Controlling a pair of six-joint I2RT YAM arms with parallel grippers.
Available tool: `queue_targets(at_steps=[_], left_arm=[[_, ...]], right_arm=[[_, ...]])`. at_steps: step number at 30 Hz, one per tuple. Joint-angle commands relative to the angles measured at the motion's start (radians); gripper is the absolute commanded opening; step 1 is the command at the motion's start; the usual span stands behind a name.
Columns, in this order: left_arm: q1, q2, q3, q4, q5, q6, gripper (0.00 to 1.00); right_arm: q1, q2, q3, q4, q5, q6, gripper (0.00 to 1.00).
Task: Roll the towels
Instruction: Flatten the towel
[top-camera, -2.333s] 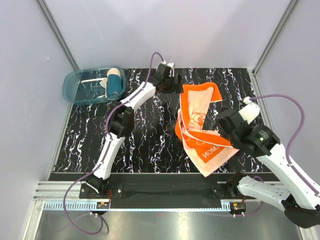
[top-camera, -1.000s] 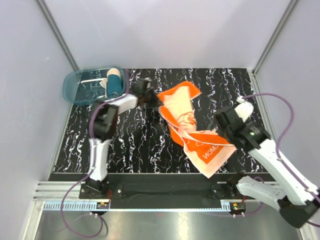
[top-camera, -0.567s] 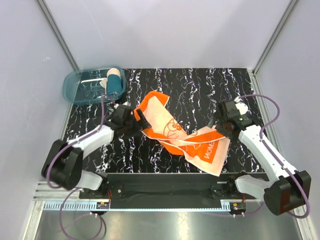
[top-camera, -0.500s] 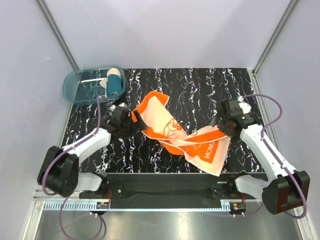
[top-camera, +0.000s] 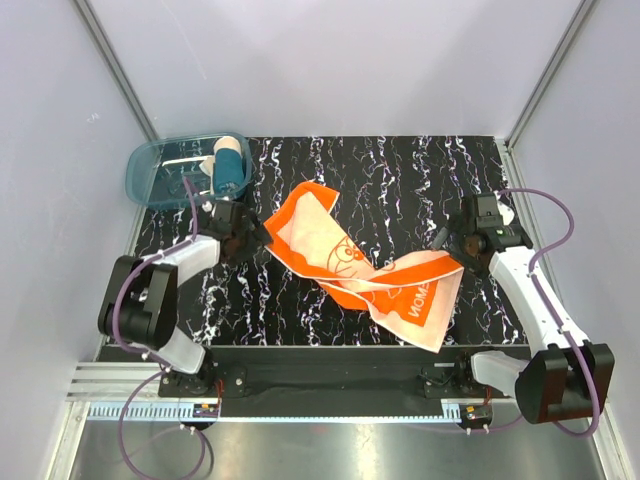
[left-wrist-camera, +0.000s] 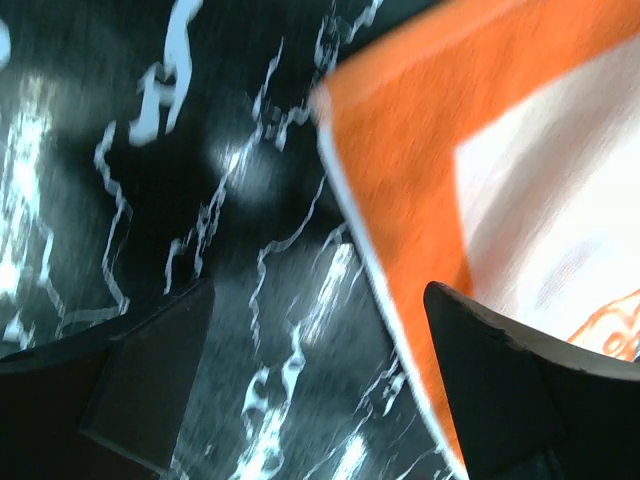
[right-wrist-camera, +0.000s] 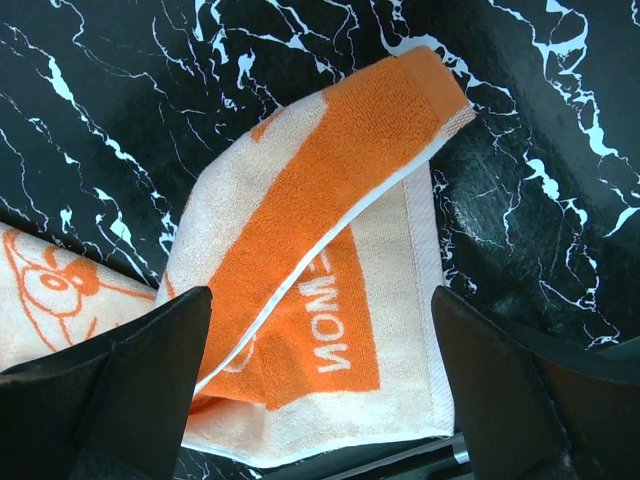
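Observation:
An orange and cream towel (top-camera: 370, 270) lies crumpled across the middle of the black marbled table, partly folded over itself. My left gripper (top-camera: 252, 240) is open and empty at the towel's left corner; in the left wrist view that orange corner (left-wrist-camera: 440, 150) lies ahead of the gap between my fingers. My right gripper (top-camera: 452, 243) is open and empty above the towel's right end. In the right wrist view the folded end with white lettering (right-wrist-camera: 330, 300) lies between my spread fingers. A rolled teal and cream towel (top-camera: 229, 167) stands in the blue tub.
A clear blue plastic tub (top-camera: 160, 180) sits at the far left corner of the table. Grey walls with metal posts close in the table on the left, back and right. A black rail (top-camera: 330, 375) runs along the near edge.
My left arm dragged the towel's left end left and toward the near edge, then let it go. Both grippers are now near the towel's two ends.

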Motion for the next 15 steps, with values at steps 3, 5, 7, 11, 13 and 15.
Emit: queue_targets(at_steps=[3,5,7,11,13,15], left_arm=[[0.032,0.072,0.064,0.184,0.004,-0.023,0.92],[0.035,0.115,0.082,0.192,0.004,-0.034,0.91],[0.035,0.161,0.127,0.169,0.004,-0.039,0.9],[0.035,0.219,0.159,0.186,0.045,-0.04,0.66],[0.035,0.236,0.164,0.194,0.054,-0.04,0.54],[0.035,0.241,0.161,0.197,0.057,-0.039,0.34]], right_arm=[[-0.043,0.016,-0.015,0.062,-0.047,-0.047,1.0],[-0.055,0.028,-0.018,0.069,-0.056,-0.057,1.0],[-0.063,0.043,-0.016,0.074,-0.06,-0.063,1.0],[-0.086,0.056,-0.013,0.086,-0.079,-0.064,1.0],[-0.097,0.057,-0.01,0.088,-0.086,-0.064,1.0],[-0.102,0.062,-0.012,0.091,-0.094,-0.061,1.0]])
